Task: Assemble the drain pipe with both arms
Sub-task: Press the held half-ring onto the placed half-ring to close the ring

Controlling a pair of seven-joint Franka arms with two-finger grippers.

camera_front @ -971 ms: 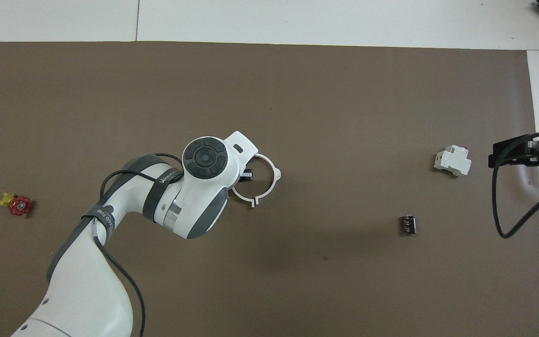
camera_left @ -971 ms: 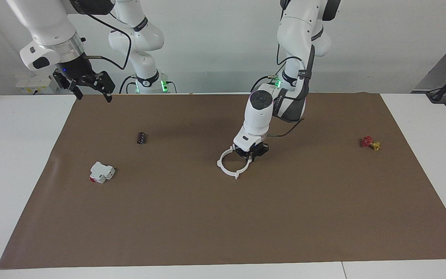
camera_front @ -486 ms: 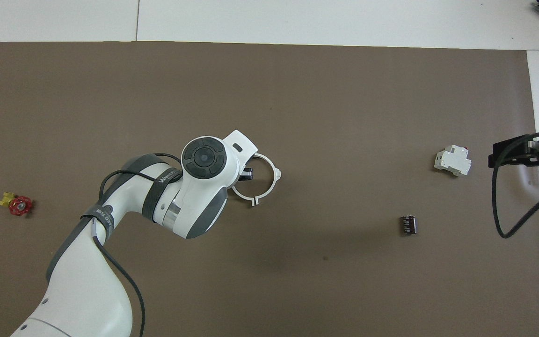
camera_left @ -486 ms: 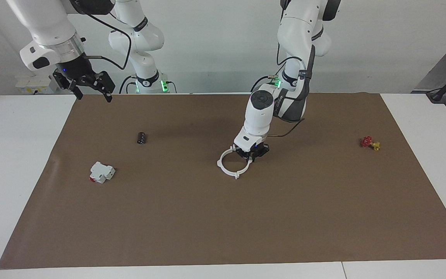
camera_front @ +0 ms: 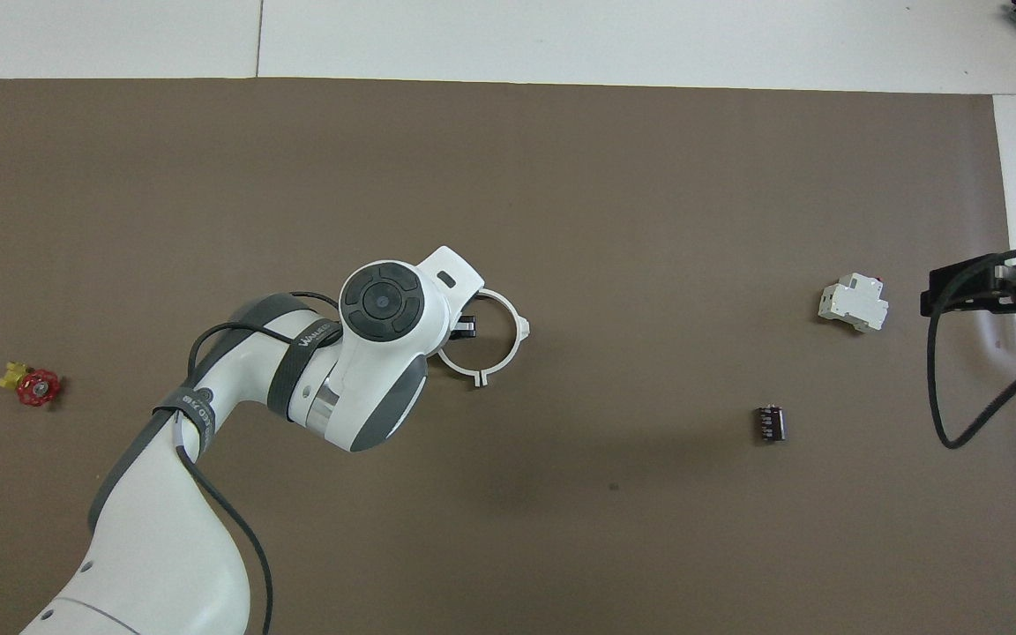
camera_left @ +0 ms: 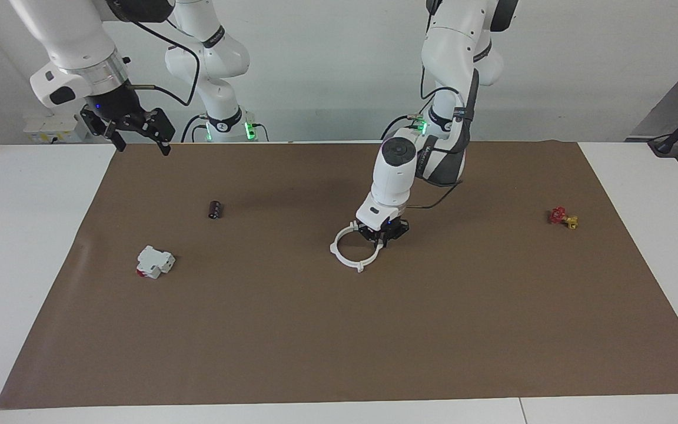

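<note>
The drain pipe (camera_left: 342,260) is a thin white ring with small tabs, its two arcs joined, near the middle of the brown mat; it also shows in the overhead view (camera_front: 518,347). My left gripper (camera_left: 381,232) reaches down onto the rim of the ring on the side nearer the robots and appears shut on it. In the overhead view the left arm's wrist hides most of this gripper (camera_front: 466,328). My right gripper (camera_left: 142,144) is open and empty. It waits high over the mat's edge at the right arm's end (camera_front: 984,295).
A white blocky box with a red end (camera_left: 155,262) (camera_front: 853,302) and a small black cylinder (camera_left: 215,209) (camera_front: 769,423) lie toward the right arm's end. A small red and yellow valve (camera_left: 562,218) (camera_front: 32,385) lies toward the left arm's end.
The left arm's wrist has shifted slightly, and the ring has moved a few pixels with it. The right arm has not moved.
</note>
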